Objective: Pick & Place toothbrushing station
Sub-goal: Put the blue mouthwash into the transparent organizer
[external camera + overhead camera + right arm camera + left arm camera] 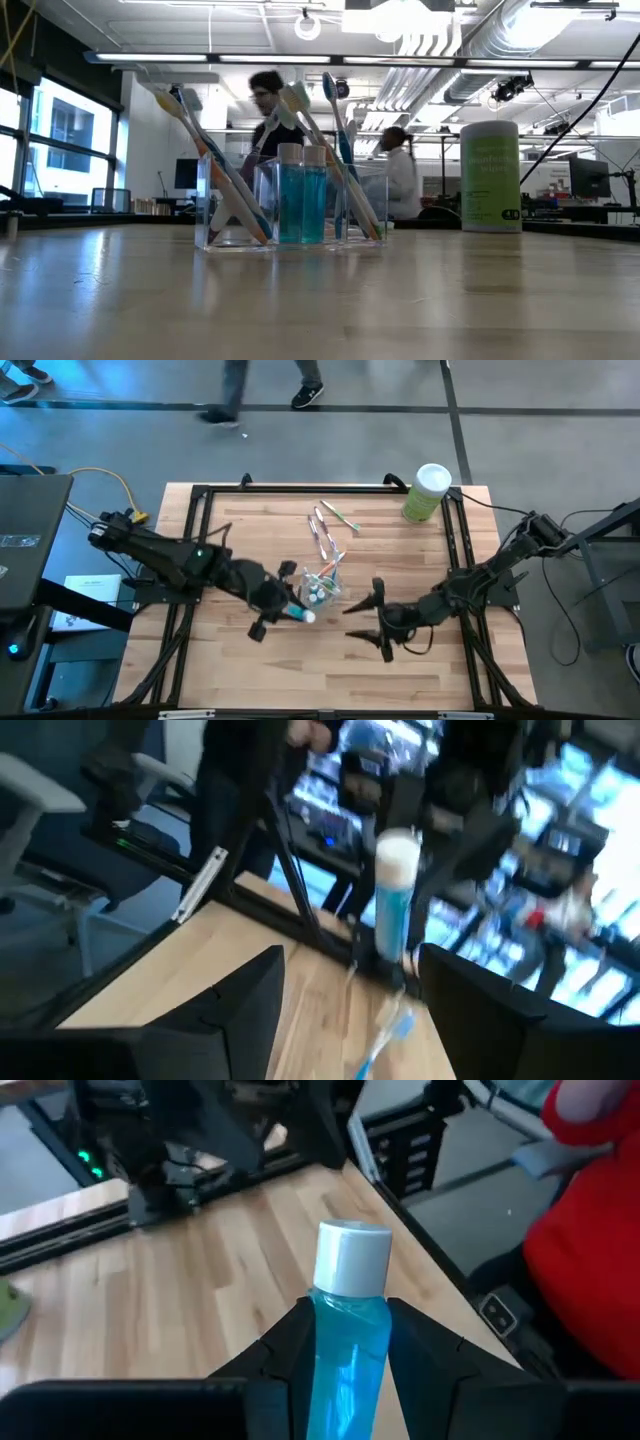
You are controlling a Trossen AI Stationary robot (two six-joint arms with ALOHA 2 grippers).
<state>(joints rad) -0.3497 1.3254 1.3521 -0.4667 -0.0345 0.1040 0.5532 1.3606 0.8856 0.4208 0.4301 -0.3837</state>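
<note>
Two hands are over the surface (240, 660). The left hand (290, 610) pinches a tube (345, 1345) between its fingers (285, 1365), low on the teal body, with the white cap pointing away from the wrist. In the high view this tube is beside the cup (322, 586), on the side toward the left arm, and it seems to be carried above the wood, not resting on it. The cup stands near the middle of the surface and already holds two tubes and several brushes (225, 170) that lean outward. More brushes (325, 528) lie flat behind the cup, and a green canister (427, 492) stands at the far corner on the right arm's side.

The right hand (375, 622) waits near the cup on the other side, its fingers spread and holding nothing.

The tube looks light and small, with a smooth plastic skin that may slip, and the body is probably soft, so a hard squeeze could deform it. The present grip on the body, under the cap, seems sensible. The cup looks light and crowded, so it may tip if the tube pushes a leaning brush.
</note>
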